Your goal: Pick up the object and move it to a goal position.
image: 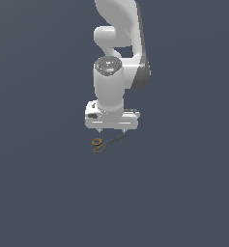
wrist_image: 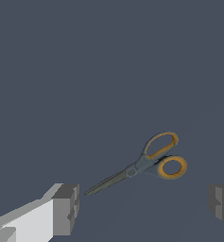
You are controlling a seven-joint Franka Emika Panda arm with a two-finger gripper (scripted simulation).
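1. Lying flat on the dark grey-blue floor (image: pixel 38 193), the scissors (wrist_image: pixel 142 164) have their blades shut into one thin dark line and their two orange-yellow oval loop handles (wrist_image: pixel 166 156) spread side by side at the other end.
2. In the exterior view the scissors (image: pixel 105 143) lie just below the white gripper body, with the handles toward that view's left and the blade tip running up toward that view's right, close to the fingertip on that side.
3. The floor (wrist_image: pixel 85 71) around the scissors is one even surface on every side; no wall, rim or edge shows in either view, so there is open room all round them.
4. The gripper (image: pixel 112 130) hangs over the scissors with its jaws spread wide and nothing between them; it holds nothing.
5. In the wrist view the two grey fingertips (wrist_image: pixel 65 209) stand far apart at either side, and the scissors lie ahead of the line between them, touching neither; the blade tip comes near one fingertip and the handles lean toward the other.
6. Above the gripper the white Panda arm (image: pixel 117 58) rises upright and runs out of the exterior view's top edge.
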